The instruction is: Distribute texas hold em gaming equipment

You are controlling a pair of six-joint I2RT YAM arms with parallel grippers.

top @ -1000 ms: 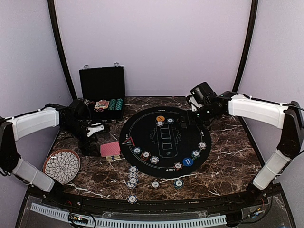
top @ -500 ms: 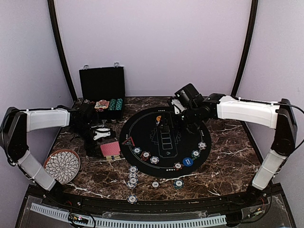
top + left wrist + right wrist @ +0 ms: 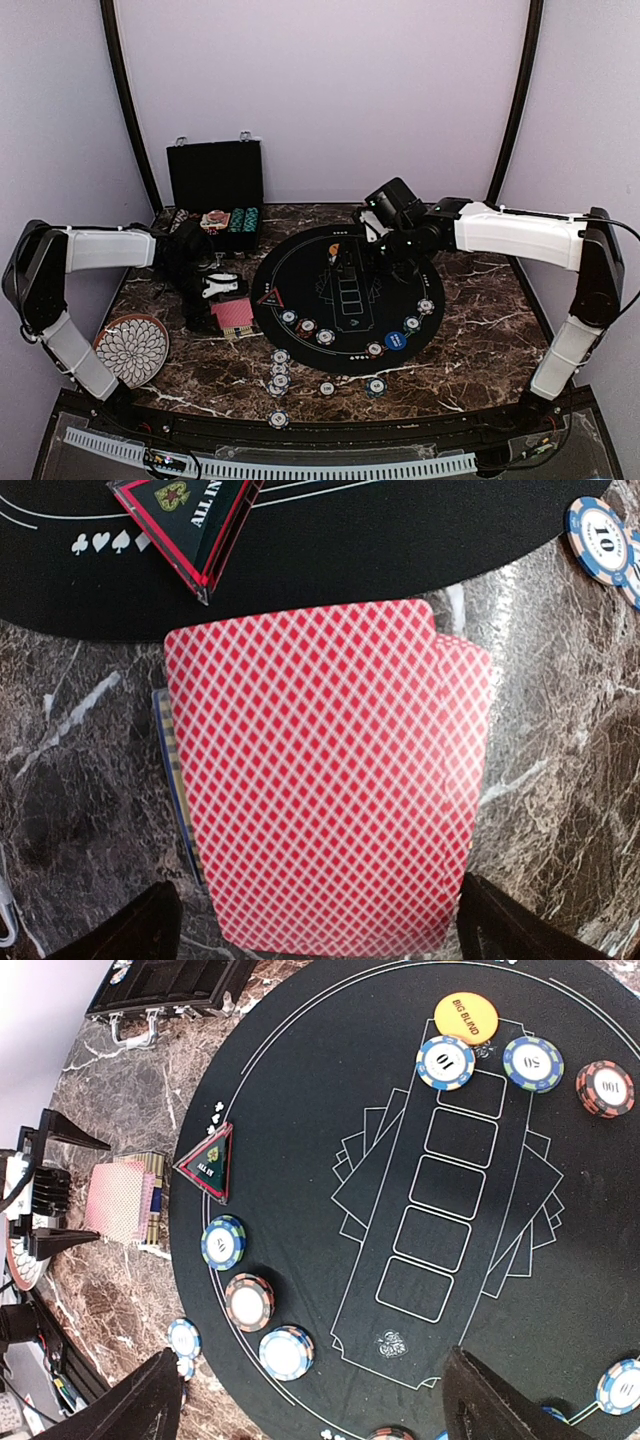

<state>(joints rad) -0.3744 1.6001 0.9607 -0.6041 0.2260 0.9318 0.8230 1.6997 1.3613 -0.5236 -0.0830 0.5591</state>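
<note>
Our left gripper, jaws wide, had slid in over the red-backed playing cards lying just off the black mat; our right gripper, open and empty, had swung over its card boxes. Dealing looked imminent; marble beside the deck stayed open.

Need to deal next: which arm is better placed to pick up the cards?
Left. Its open gripper hangs right over the red-backed cards beside the mat. The right gripper, also open, is over the mat's middle, away from them.
</note>
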